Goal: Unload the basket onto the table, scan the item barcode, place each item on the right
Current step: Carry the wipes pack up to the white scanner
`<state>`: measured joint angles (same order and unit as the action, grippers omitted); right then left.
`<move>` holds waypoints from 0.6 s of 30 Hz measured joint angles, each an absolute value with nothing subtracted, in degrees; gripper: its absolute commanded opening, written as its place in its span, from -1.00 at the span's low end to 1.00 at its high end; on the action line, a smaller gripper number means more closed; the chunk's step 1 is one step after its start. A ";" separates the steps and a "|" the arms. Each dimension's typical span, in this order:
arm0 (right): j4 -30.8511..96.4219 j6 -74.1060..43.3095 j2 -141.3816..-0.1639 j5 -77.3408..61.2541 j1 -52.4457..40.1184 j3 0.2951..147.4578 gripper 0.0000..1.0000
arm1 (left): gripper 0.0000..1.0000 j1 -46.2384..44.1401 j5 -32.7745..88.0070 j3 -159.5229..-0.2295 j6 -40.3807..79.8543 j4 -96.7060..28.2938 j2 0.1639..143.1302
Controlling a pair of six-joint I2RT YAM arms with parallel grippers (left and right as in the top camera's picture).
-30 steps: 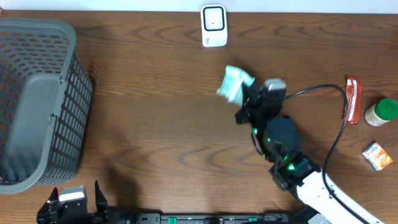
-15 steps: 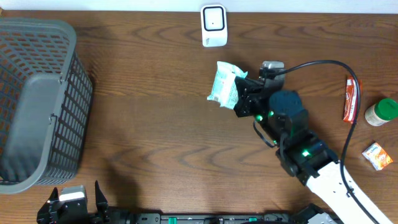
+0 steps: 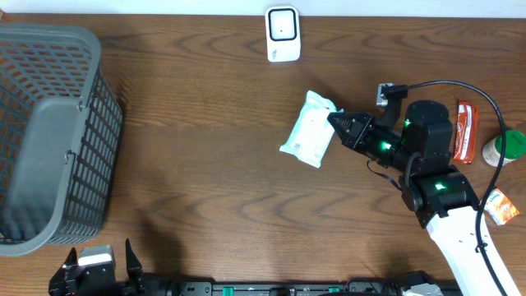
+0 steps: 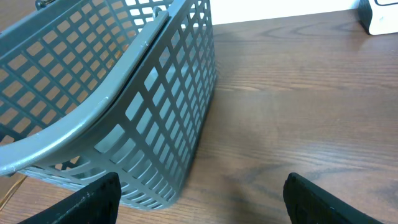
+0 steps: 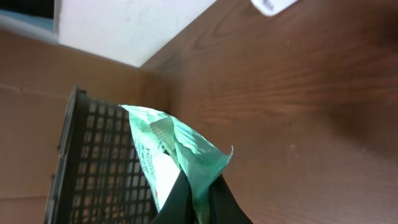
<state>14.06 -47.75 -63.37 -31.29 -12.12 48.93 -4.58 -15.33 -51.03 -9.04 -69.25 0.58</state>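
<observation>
A pale green and white packet hangs above the middle of the table, pinched at its right edge by my right gripper, which is shut on it. In the right wrist view the packet rises crumpled from between the black fingers. No barcode is readable on it. A white scanner stands at the table's far edge, a good way up and left of the packet. My left gripper stands open high at the front left, empty, beside the basket.
A grey plastic basket fills the left side, its wall close to my left fingers. At the far right lie a red bar, a green-lidded jar and a small orange box. A black cable loops over the right arm.
My right arm has swung to the right and turned, carrying the packet a little toward the table's middle; the packet now lies flatter with its broad face up. The left arm has not moved.
</observation>
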 measured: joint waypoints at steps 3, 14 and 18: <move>13.32 -46.94 -63.37 -32.97 -12.12 48.93 -0.97 | 0.68 -4.60 -15.33 -51.03 -9.04 -69.25 0.58; -3.07 -30.20 -70.70 -15.66 -13.74 49.12 -0.98 | 0.68 -4.58 -15.33 -51.03 -9.04 -69.21 0.58; -19.09 -26.00 -77.69 -9.80 -13.69 49.47 -0.97 | 0.68 -4.58 -15.35 -51.03 -9.04 -69.25 0.58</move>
